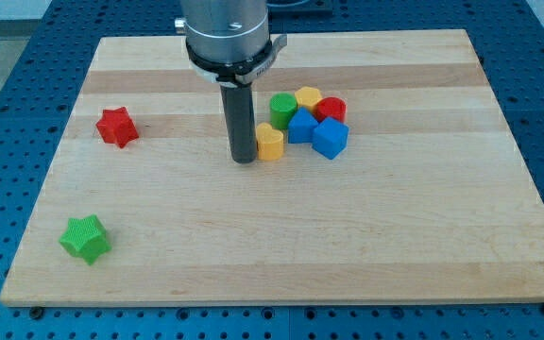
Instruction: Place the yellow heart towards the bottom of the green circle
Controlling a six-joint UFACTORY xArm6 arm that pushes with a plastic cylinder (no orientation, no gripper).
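Note:
The yellow heart [270, 143] lies near the board's middle, just below and left of the green circle [283, 109]. My tip [244, 159] rests on the board right against the heart's left side. The rod rises straight up from there to the arm's round grey end at the view's top.
A cluster sits right of the heart: a yellow block [308, 98], a red circle [331, 110], a blue block [300, 126] and a blue cube [330, 138]. A red star [117, 127] lies at the left. A green star [85, 238] lies at the bottom left. The wooden board [395, 236] ends in blue perforated table.

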